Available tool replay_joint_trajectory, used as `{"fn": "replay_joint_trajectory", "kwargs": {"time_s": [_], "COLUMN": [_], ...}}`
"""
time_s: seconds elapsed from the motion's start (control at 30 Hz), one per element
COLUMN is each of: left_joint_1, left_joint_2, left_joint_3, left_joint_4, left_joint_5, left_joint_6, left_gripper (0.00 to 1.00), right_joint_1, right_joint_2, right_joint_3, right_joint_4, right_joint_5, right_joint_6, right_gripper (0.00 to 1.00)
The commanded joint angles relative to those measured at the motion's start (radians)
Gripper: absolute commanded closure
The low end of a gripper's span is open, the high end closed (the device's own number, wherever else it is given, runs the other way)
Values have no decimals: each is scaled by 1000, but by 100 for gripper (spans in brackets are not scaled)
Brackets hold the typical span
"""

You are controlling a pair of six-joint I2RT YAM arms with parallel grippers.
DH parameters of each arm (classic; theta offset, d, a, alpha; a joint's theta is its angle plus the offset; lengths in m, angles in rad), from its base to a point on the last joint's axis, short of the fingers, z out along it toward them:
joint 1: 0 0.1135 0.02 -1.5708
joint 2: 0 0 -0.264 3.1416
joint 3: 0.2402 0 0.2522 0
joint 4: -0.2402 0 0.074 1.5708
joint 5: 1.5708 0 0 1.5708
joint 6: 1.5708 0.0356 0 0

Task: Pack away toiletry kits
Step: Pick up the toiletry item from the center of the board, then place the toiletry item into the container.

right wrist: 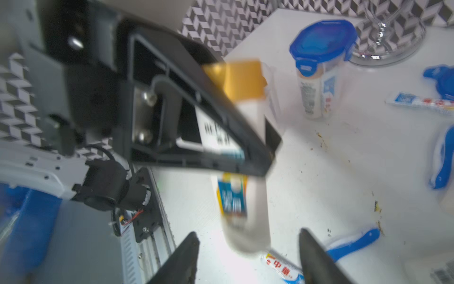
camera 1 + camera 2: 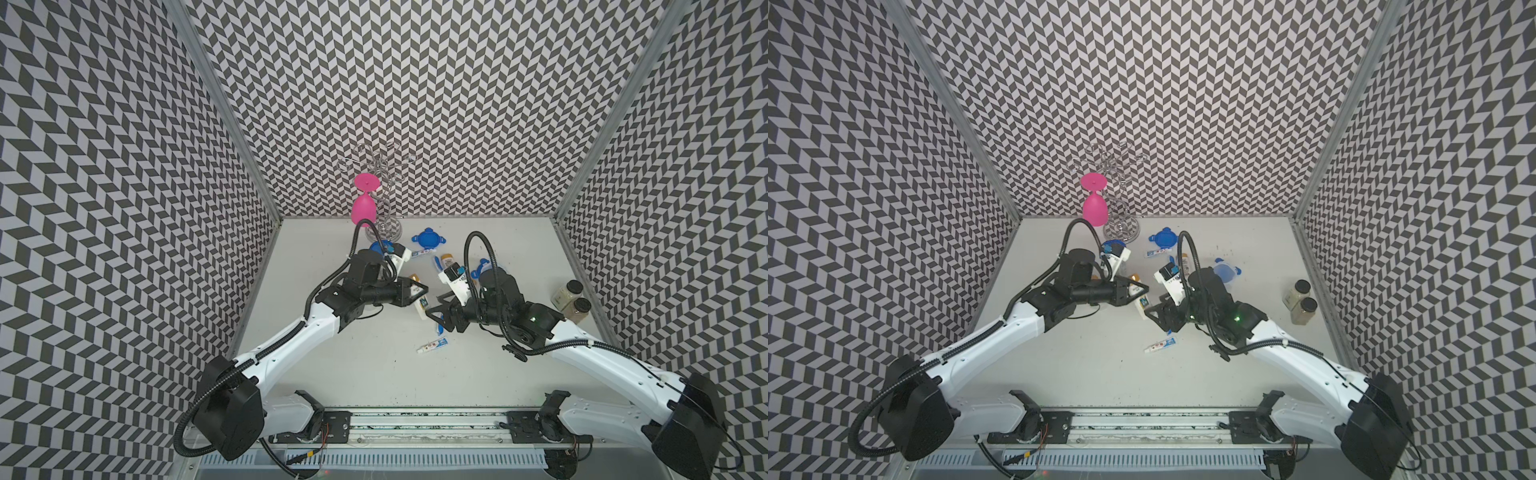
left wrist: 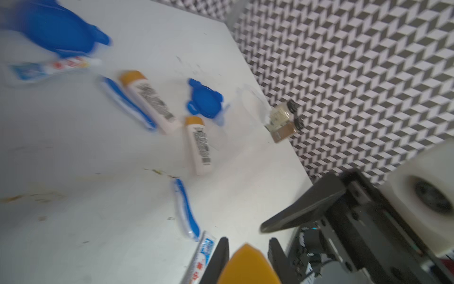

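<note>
Now left gripper [image 3: 248, 242] is clenched on a bottle [image 1: 235, 196] below its cap [image 1: 243, 78]; right gripper [image 1: 248, 232] is released; the bottle seems light, stiff and slippery; better to grasp mid-body.

This is looking like a robot lab. A left arm [image 2: 291, 338] and a right arm [image 2: 590, 353], white and black, are sitting on a metal rail [image 2: 424, 419] at the near edge of a white desk [image 2: 353, 382]. Zigzag walls [image 2: 415, 83] are standing left, right and far.

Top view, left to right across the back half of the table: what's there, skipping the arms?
goblet → blue lid → second blue lid → spice jars
</note>
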Motion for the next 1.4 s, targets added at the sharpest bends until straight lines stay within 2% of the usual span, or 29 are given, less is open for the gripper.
{"fn": "replay_joint_trajectory", "kwargs": {"time_s": [0.0, 0.1, 0.17, 0.3, 0.43, 0.7, 1.0, 1.37], "left_joint_1": [94, 138, 161, 168, 167, 172, 172, 172], "left_joint_2": [-50, -67, -65, -50, -45, 4, -39, -15], "left_joint_3": [79, 106, 109, 112, 89, 76, 55, -16], "left_joint_4": [-122, -154, -140, -108, -96, -93, -129, -88], "left_joint_5": [-175, -377, -451, -548, -598, -625, -623, -630], "left_joint_6": [126, 192, 214, 248, 260, 300, 307, 303], "left_gripper": [100, 100, 100, 100, 100, 100, 100, 100], "right_joint_1": [-3, -9, -16, -23, -28, -36, -50, -54], "right_joint_2": [23, 42, 67, 118, 149, 175, 194, 286], "right_joint_3": [60, 81, 98, 127, 151, 137, 120, 135], "right_joint_4": [-28, -78, -113, -176, -232, -227, -232, -229], "right_joint_5": [125, 200, 224, 243, 237, 220, 215, 217], "right_joint_6": [11, 14, 21, 35, 39, 47, 52, 63], "right_gripper": [21, 15, 14, 14, 14, 15, 15, 18]}}
